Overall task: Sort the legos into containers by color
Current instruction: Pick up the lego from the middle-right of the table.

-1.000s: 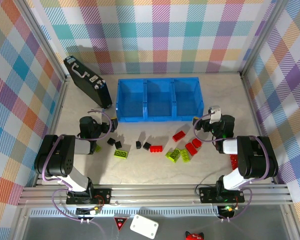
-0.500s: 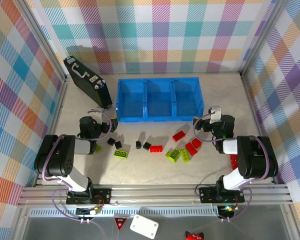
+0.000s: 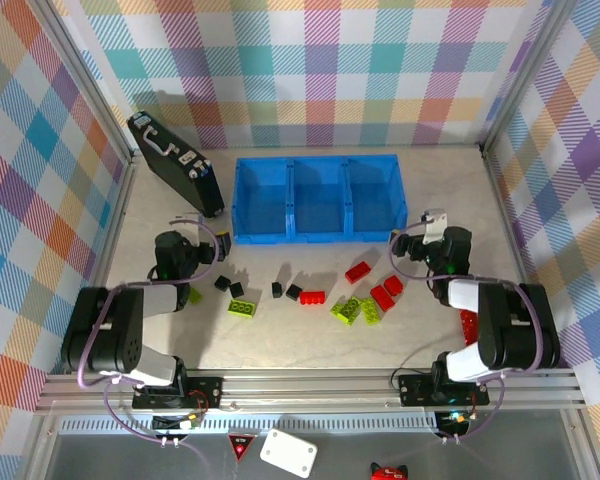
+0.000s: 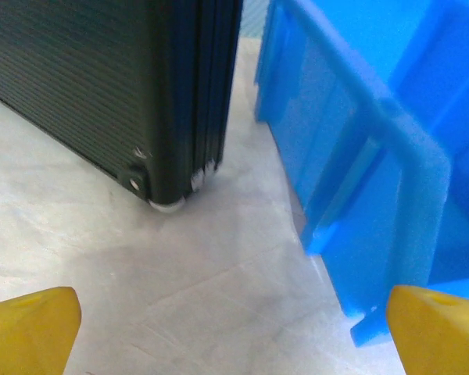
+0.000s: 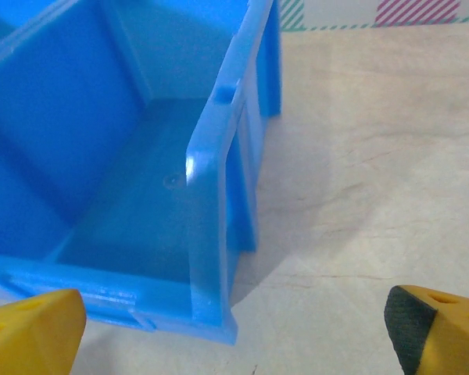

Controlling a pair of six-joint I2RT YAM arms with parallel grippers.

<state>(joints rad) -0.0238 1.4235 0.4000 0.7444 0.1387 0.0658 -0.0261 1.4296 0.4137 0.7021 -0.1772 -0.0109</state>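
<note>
Red, lime and black legos lie loose on the table in front of the blue tray (image 3: 315,200). Among them are a black brick (image 3: 223,283), a lime brick (image 3: 243,308), a red brick (image 3: 312,298), a lime pair (image 3: 356,310) and red ones (image 3: 385,292). All three tray compartments look bare. My left gripper (image 3: 180,245) hovers left of the bricks, open and holding nothing; it faces the tray's left corner (image 4: 375,156). My right gripper (image 3: 442,240) sits by the tray's right end, open too, its yellow fingers (image 5: 31,332) wide apart before the right compartment (image 5: 141,156).
A black case with a handle (image 3: 175,165) leans at the back left, close to the tray; its corner (image 4: 164,187) rests just ahead of the left gripper (image 4: 234,344). A flat red strip (image 3: 467,325) lies beside the right arm. Checked walls close in the table.
Both arms have shifted slightly, each gripper rising a little. No brick has moved.
</note>
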